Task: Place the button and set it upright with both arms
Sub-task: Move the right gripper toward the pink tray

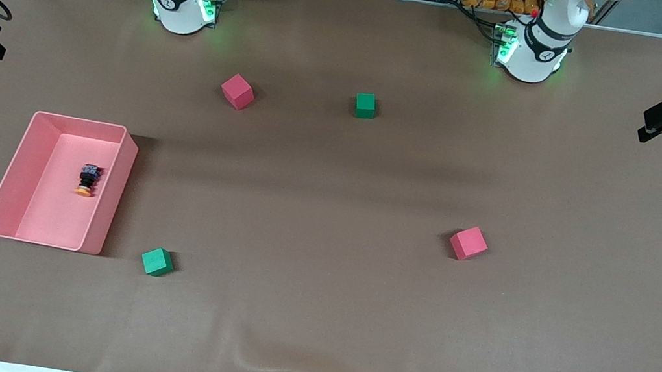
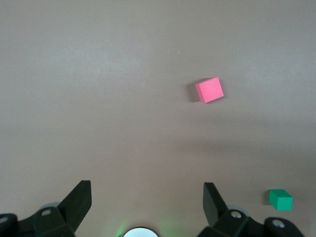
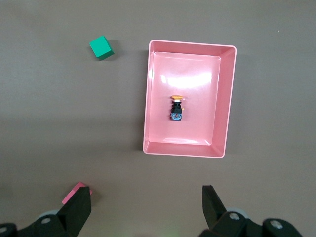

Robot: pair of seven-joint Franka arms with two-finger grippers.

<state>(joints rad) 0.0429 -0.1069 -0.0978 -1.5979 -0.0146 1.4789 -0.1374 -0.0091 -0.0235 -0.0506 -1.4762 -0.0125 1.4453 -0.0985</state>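
The button lies on its side in a pink tray toward the right arm's end of the table. Its orange cap points toward the front camera. In the right wrist view the button shows in the middle of the tray. My right gripper is open and empty, high over bare table beside the tray. My left gripper is open and empty, high over bare table at the left arm's end. Both grippers show in the front view, at its edges.
Two red cubes and two green cubes lie scattered on the brown table. The left wrist view shows a red cube and a green cube. The right wrist view shows a green cube and a red cube.
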